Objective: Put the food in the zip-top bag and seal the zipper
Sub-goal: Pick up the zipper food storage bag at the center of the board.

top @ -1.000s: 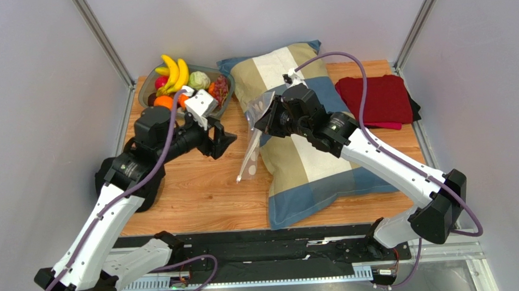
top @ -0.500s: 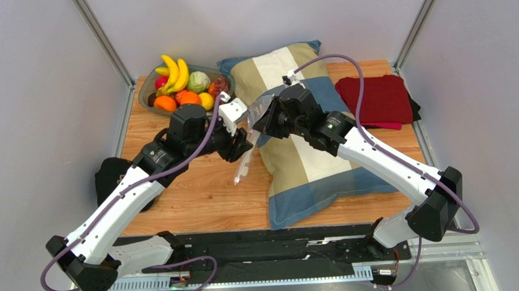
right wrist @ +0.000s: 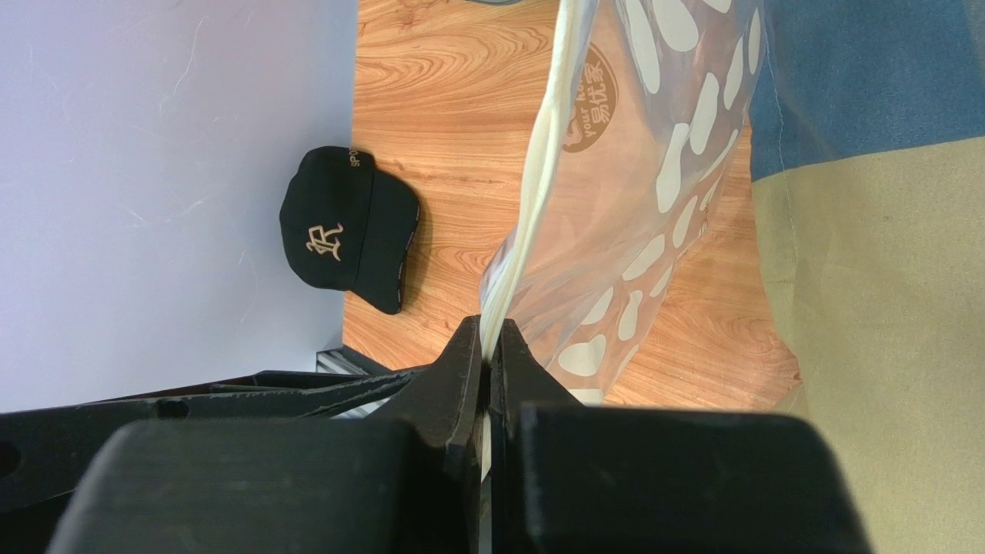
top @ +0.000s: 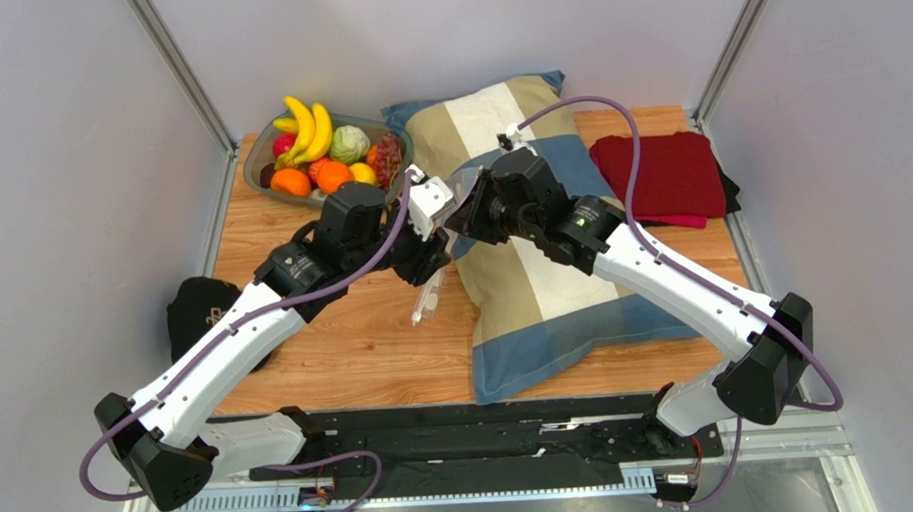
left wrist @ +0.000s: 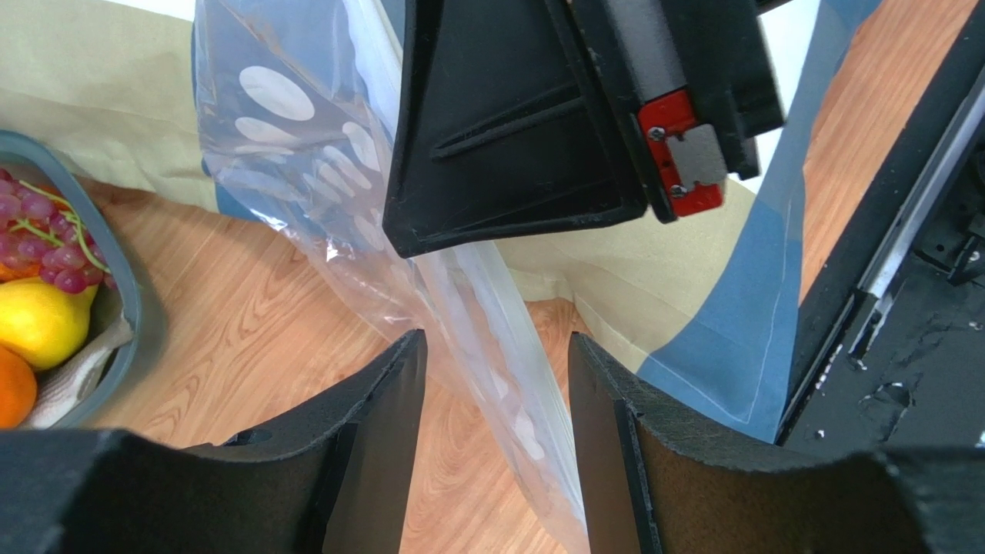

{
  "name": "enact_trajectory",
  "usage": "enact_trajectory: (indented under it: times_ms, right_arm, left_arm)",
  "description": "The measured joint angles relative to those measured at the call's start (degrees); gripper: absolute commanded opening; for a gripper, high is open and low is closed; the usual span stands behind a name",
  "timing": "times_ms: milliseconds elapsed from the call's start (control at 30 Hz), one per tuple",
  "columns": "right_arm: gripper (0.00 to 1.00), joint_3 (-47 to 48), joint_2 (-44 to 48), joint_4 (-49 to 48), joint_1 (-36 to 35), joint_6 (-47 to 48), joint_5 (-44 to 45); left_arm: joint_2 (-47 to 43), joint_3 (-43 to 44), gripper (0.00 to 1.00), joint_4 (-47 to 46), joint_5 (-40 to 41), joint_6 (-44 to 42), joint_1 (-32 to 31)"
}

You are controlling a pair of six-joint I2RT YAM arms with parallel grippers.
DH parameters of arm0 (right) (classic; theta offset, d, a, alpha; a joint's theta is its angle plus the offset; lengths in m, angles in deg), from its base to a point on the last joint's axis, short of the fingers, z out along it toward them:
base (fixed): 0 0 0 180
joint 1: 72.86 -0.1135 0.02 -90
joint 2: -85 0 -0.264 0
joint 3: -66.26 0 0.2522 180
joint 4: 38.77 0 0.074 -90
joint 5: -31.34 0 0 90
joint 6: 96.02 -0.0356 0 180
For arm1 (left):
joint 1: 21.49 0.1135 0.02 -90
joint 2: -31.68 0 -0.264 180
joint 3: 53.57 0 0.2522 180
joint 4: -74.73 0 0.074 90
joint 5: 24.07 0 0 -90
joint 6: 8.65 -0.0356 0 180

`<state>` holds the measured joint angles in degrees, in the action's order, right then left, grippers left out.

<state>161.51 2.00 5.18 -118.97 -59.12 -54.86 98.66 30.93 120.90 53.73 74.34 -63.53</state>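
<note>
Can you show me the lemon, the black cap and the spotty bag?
lemon (left wrist: 41, 323): left wrist view, its yellow middle.
black cap (right wrist: 347, 231): right wrist view, its crown.
zip-top bag (right wrist: 647, 196): right wrist view, its dotted side.

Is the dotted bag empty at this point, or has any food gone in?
Empty. The bag hangs flat from the right gripper, nothing inside its clear sides; the fruit sits in the bowl.

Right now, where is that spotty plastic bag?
In the top view the zip-top bag hangs mid-table off the left edge of the pillow, pinched by the right gripper, with the open left gripper straddling it.
</note>
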Motion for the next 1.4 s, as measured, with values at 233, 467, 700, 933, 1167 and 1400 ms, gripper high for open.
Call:
enact_trajectory:
  times_ms: [233, 467, 700, 933, 1167, 1400]
  right_arm:
    - [0.0, -0.1, 0.0, -0.1, 0.0, 0.0, 0.0]
    - [0.0, -0.7, 0.3, -0.3, 0.0, 0.0, 0.0]
    - [0.0, -1.2, 0.7, -0.3, 0.0, 0.0, 0.0]
    - [0.0, -1.7, 1.5, -0.4, 0.1, 0.0, -0.1]
    - [0.0, -2.0, 1.7, -0.4, 0.2, 0.0, -0.2]
    - [0.0, -2.0, 1.8, -0.4, 0.4, 0.0, -0.3]
  left_arm:
    - [1.0, 0.0, 0.52, 0.0, 2.6, 0.0, -0.2]
    - [1.0, 0.0, 0.51, 0.0, 2.4, 0.0, -0.2]
    - [1.0, -0.1, 0.52, 0.0, 0.7, 0.5, 0.1]
    - [1.0, -0.1, 0.55, 0.0, -0.7, 1.0, 0.5]
    - [1.0, -0.1, 0.55, 0.0, -1.9, 2.0, 0.6]
    - [1.0, -0.1, 0.55, 0.0, -2.1, 2.3, 0.6]
